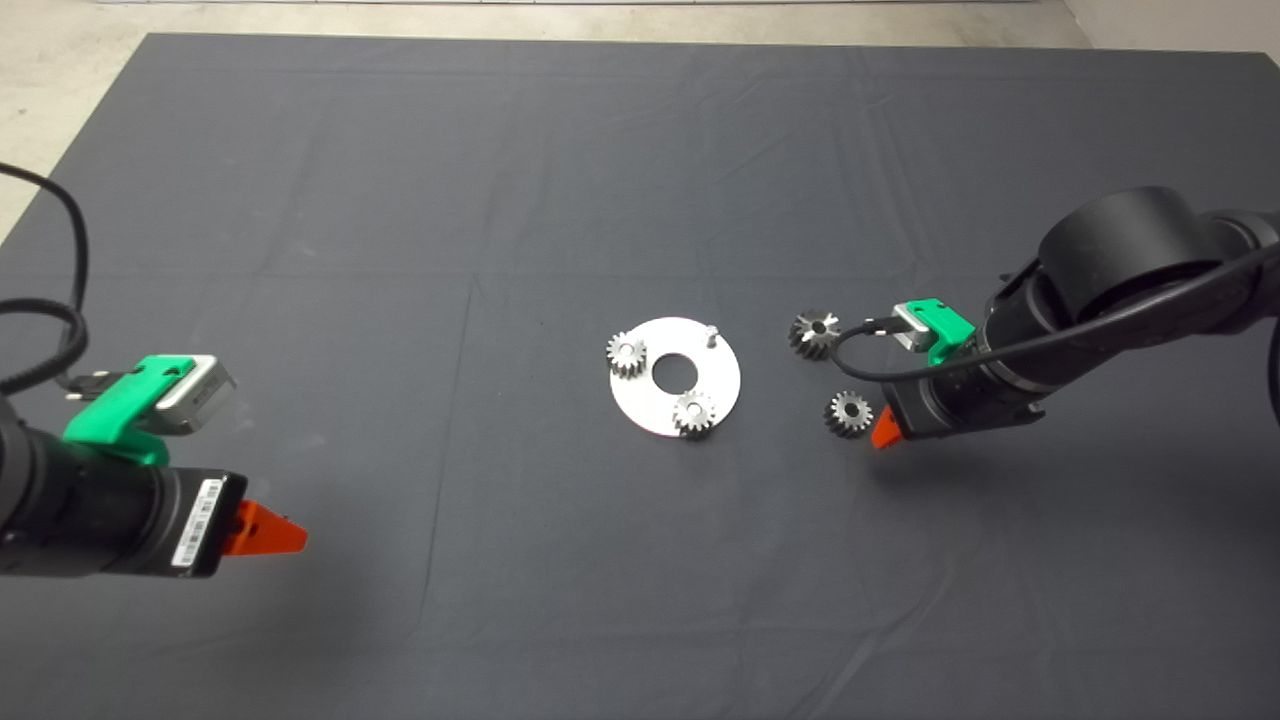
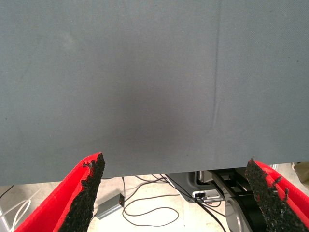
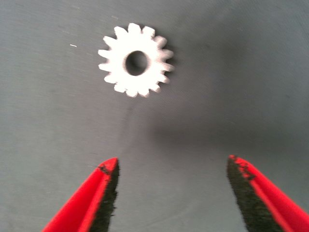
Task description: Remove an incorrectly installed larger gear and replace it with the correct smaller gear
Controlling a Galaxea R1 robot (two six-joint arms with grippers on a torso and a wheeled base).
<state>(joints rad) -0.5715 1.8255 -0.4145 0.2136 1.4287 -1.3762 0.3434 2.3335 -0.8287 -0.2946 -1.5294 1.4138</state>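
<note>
Dark creased mat (image 1: 400,180) (pale floor (image 1: 60,60) beyond its edge)

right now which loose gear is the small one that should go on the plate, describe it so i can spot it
Find the round silver plate mid-mat, then look to its right, where two gears lie loose on the mat. The smaller gear is the nearer one, just by the open right gripper. Its teeth are short and fine, unlike the larger gear with long spiky teeth.
</note>
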